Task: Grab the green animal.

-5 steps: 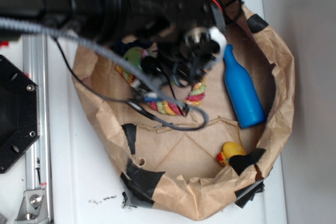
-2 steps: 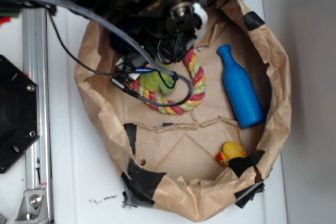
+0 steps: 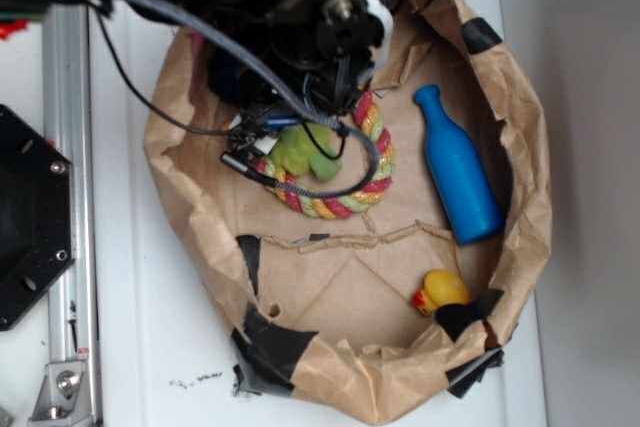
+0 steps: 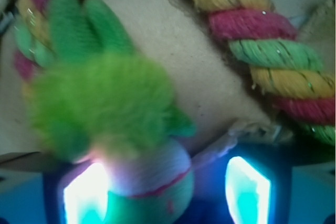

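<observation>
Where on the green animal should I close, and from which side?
Probably from above, across the green animal's fuzzy middle. It lies inside the rope ring, limbs splayed, and the rope likely blocks a side approach. The end effector already sits open over it.

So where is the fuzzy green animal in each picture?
Exterior view: the green animal lies upper middle, inside the rope ring, just below the dark arm.
Wrist view: the green animal fills the left and centre, close above the glowing jaws.
Shared landmark: the pink, yellow and green rope ring, upper right in the wrist view.
</observation>
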Controlling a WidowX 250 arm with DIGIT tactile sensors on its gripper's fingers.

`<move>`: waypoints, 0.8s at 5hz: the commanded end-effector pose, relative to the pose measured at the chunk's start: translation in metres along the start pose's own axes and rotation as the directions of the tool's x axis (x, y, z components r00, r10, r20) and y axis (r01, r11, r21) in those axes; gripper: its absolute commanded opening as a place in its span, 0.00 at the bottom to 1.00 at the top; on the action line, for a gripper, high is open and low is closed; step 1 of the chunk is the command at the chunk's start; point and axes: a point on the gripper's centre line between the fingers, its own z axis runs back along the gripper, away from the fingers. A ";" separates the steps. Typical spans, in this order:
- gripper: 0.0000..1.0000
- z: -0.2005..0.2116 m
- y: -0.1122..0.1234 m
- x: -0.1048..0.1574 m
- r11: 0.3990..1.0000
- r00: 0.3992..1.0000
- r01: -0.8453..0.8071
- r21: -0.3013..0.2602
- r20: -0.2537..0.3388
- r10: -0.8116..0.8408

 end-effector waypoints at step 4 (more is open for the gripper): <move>1.00 0.131 -0.060 0.041 0.906 0.892 -0.417 -0.079 0.156 0.424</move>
